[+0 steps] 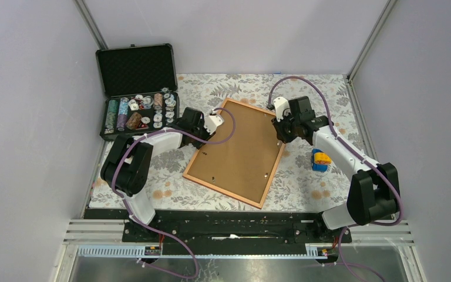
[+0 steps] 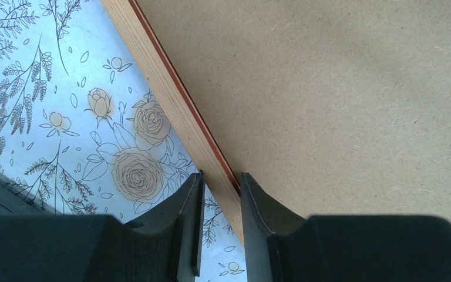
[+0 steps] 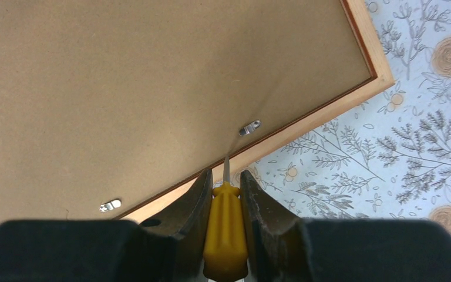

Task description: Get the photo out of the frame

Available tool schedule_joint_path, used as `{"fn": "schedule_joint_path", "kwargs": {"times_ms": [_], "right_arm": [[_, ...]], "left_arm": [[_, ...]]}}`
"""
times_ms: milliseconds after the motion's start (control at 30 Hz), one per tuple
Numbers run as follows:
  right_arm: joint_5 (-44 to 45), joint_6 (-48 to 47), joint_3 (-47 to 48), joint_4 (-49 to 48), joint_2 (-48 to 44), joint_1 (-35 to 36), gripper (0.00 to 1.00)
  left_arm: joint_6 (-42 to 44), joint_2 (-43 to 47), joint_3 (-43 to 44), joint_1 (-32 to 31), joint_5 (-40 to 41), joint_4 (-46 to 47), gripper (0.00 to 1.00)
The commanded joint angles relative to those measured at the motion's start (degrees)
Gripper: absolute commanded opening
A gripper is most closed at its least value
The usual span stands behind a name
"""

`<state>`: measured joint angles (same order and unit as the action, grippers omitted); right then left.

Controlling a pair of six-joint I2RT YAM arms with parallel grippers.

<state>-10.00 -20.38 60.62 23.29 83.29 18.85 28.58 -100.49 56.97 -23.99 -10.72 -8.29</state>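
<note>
- The left gripper [image 2: 221, 183] is closed to a narrow gap on the frame [image 1: 238, 150]. It pinches the wooden rail on the far-left edge, one black finger [image 2: 191, 226] on the cloth side and the other on the board side.
- The right gripper [image 3: 226, 176] is clamped tight on the yellow plastic handle of a small screwdriver [image 3: 226, 232]. The thin steel shaft points at a metal clip [image 3: 249, 127] near the frame's right edge. From the wrist view its tip seems to rest on the board just short of the clip, though contact is hard to judge.
- The frame lies flat and face down, skewed, at the middle of the table between the two arms. Its narrow rail is pale wood with an orange-red inner line.
- The backing board [image 3: 152, 88] is matt brown fibreboard, faintly speckled and still seated inside the rail. The photo is hidden beneath it.
- A second clip [image 3: 110, 205] sits further along the same edge.
- The tablecloth [image 2: 64, 117] is smooth and pale, printed with roses and leafy sprigs.
- An open black foam-lined case [image 1: 136, 69] with round chips [image 1: 135, 111] stands far left. A small blue-and-yellow object [image 1: 320, 160] lies right of the frame.
</note>
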Motion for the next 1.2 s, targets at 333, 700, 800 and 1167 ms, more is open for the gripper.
{"fn": "schedule_joint_path", "kwargs": {"times_ms": [333, 700, 800, 1167], "right_arm": [[3.8, -2.5, 2.2, -3.5, 1.3, -0.1, 0.0], [2.1, -1.1, 2.5, -6.5, 4.5, 0.0, 0.0], [1.1, -0.1, 3.2, -6.7, 5.3, 0.0, 0.0], [-0.4, 1.7, 5.1, -7.8, 8.0, 0.0, 0.0]], "left_arm": [[0.0, -0.4, -2.5, 0.0, -1.3, -4.4, 0.16], [-0.1, -0.7, -2.2, 0.0, -1.4, -4.5, 0.16], [-0.1, -0.8, -2.1, -0.1, -1.4, -4.5, 0.16], [0.1, -1.1, -2.3, 0.0, -1.3, -4.5, 0.16]]}}
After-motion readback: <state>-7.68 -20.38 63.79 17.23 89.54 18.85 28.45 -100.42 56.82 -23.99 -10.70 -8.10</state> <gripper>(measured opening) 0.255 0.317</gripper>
